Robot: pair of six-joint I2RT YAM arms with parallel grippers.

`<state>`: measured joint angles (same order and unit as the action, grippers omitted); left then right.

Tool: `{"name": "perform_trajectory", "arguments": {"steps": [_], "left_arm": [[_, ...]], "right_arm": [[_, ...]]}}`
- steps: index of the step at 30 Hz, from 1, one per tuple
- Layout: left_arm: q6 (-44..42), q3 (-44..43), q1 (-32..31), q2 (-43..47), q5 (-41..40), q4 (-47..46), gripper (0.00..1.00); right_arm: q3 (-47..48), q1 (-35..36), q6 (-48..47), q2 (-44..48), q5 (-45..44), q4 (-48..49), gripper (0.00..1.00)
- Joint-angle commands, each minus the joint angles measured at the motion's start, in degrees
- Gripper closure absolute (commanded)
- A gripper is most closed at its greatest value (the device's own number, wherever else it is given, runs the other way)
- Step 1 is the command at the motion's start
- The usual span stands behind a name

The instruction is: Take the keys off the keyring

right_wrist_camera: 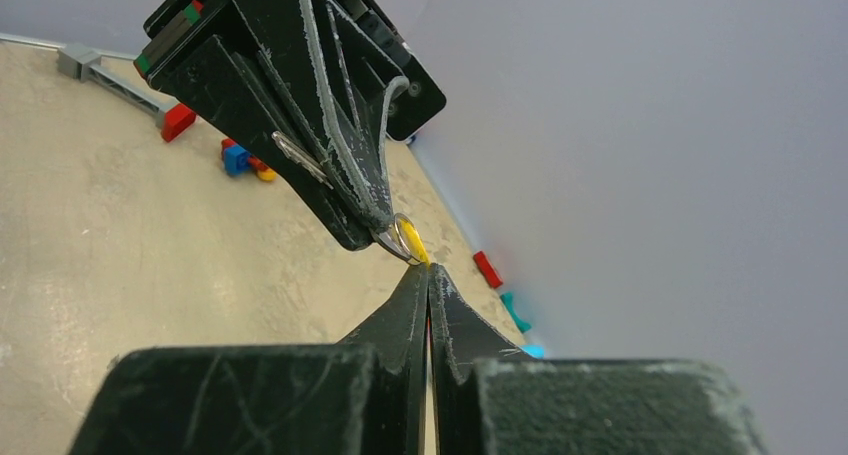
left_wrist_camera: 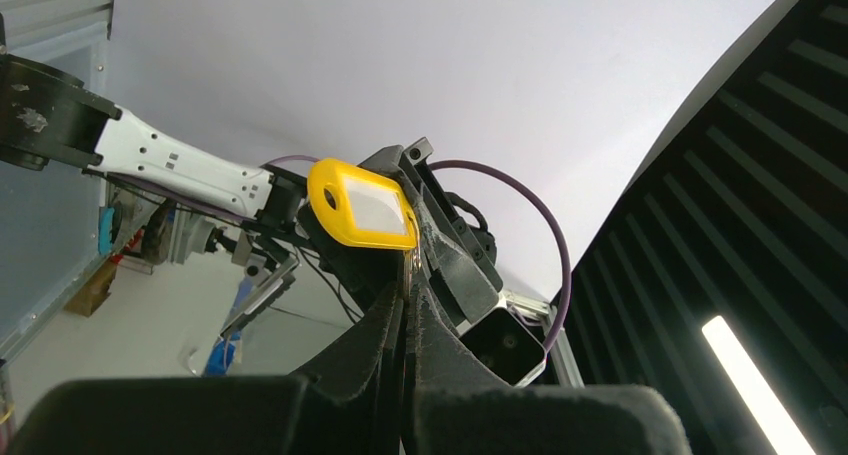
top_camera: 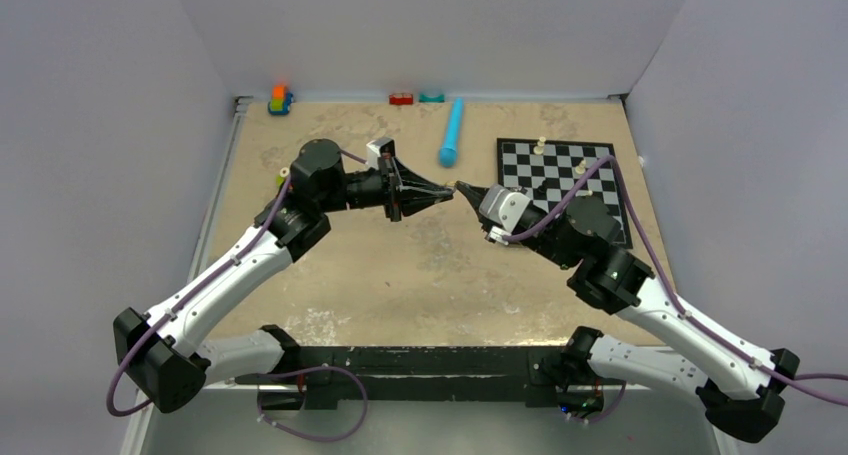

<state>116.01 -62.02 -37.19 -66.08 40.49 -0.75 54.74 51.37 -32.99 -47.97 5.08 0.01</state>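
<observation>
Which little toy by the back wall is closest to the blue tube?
The teal block, by the far end of the tube. The red block is further left; the orange-and-blue toy is in the corner.

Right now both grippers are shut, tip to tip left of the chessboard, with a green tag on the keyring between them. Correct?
Not quite: the tag is yellow, not green; the left wrist view shows it. The rest holds: left gripper and right gripper shut, tip to tip left of the chessboard, keyring between them.
</observation>
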Motion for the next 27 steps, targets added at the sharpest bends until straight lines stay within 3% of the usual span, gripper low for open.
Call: {"name": "perform_trajectory", "arguments": {"steps": [1,27], "left_arm": [[1.1,-1.5,0.2,1.6,0.9,-2.5,1.0],[3.2,-1.2,0.2,1.6,2.2,-6.8,1.0]], "right_arm": [[2.0,0.2,-0.2,0.2,-0.5,0.2,1.0],[-1.7,0.2,1.0,3.7,-0.6,3.7,1.0]]}}
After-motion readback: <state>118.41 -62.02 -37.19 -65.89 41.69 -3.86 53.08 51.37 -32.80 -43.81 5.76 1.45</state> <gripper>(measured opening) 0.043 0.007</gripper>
